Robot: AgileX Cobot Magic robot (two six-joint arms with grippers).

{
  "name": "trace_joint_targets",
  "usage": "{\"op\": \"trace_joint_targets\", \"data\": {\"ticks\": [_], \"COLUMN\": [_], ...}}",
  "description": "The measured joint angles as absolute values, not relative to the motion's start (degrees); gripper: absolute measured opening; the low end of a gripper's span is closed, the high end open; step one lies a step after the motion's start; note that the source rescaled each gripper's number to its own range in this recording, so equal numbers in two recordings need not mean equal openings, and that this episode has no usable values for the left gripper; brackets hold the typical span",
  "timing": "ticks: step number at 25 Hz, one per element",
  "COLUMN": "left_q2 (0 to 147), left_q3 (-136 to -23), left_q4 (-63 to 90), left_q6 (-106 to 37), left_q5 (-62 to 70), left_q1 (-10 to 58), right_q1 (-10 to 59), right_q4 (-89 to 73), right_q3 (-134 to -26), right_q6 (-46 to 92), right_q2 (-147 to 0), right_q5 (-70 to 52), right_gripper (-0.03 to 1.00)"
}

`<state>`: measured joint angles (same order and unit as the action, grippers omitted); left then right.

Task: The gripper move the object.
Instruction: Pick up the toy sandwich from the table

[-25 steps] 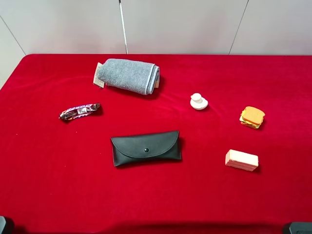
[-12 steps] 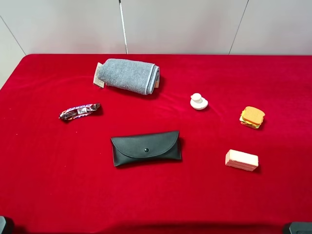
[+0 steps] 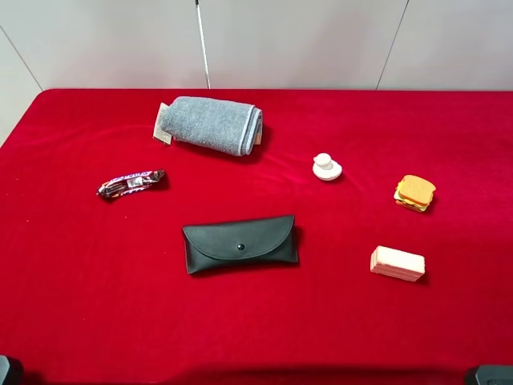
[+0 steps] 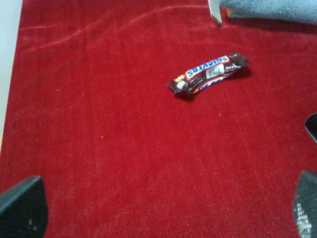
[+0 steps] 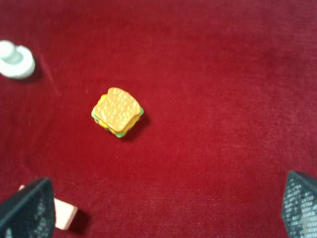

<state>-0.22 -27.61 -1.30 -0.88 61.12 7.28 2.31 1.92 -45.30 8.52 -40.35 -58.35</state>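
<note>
The toy sandwich (image 3: pixel 414 192), orange-tan bread with yellow and dark layers, lies on the red cloth at the right. The right wrist view shows it (image 5: pixel 117 112) lying alone, well ahead of my right gripper (image 5: pixel 163 208). That gripper is open and empty, with its two black fingertips (image 5: pixel 27 208) wide apart at the frame corners. My left gripper (image 4: pixel 163 208) is also open and empty, over bare cloth, with a fingertip (image 4: pixel 22 206) showing. Neither claw shows clearly in the exterior high view.
A white knob-shaped piece (image 3: pixel 326 167) and a pale pink block (image 3: pixel 397 263) lie near the sandwich. A black pouch (image 3: pixel 240 243) lies mid-table, a Snickers bar (image 3: pixel 131 183) at the left and a rolled grey towel (image 3: pixel 210 124) at the back.
</note>
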Motion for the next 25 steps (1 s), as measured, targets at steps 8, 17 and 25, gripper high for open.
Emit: {"op": "trace_joint_targets", "data": {"ticks": [8, 17, 25], "left_q2": [-0.2, -0.2, -0.2], "left_q3": [-27.6, -27.6, -27.6], "left_q4": [-1.3, -1.3, -1.3], "left_q6": [-0.9, -0.9, -0.9], "left_q5": [61.1, 61.1, 61.1], "left_q1": [7.3, 7.3, 7.3], "right_q1": [2.3, 2.3, 2.3], "right_q4": [-3.3, -4.6, -4.7], "right_q3": [-49.8, -54.8, -57.6], "right_q6": [17.1, 22.3, 25.9], "right_q2": [-52.5, -65.9, -75.1], "right_q5": [-58.4, -58.5, -58.3], "right_gripper": [1.0, 1.0, 1.0]}}
